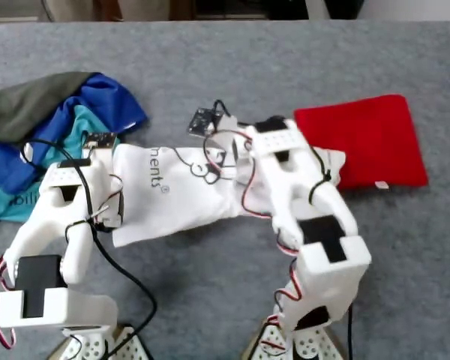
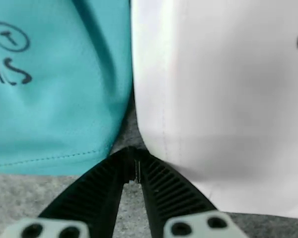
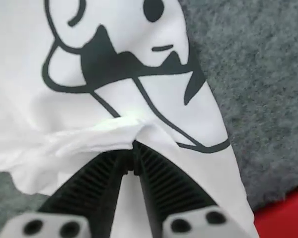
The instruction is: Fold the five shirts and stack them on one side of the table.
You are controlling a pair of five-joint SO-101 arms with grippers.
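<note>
Tally from the high view: one of five looks done. The red shirt (image 1: 367, 139) lies folded flat at the right of the frame, nothing stacked on it yet.

The white shirt (image 1: 172, 191) is the one in work. It is stretched across the centre of the grey table (image 1: 210, 60) between the two arms, narrowed to a long strip and creased along its lower edge. We judge it part-folded, not finished.

Right gripper (image 3: 134, 151): fingers pressed together on a bunched ridge of the white shirt, just below the black print.

Left gripper (image 2: 134, 166): fingers closed tip to tip at the white shirt's edge, where it meets the teal shirt (image 2: 49, 94). We cannot tell whether cloth is caught between them; the tips hide it.

Unfolded: a heap at upper left of the high view, with the blue shirt (image 1: 109, 101), the dark grey shirt (image 1: 30, 105) on top of it and the teal one underneath.

Left to do, by our reckoning: finish the white, fold those three, stack all on one side
</note>
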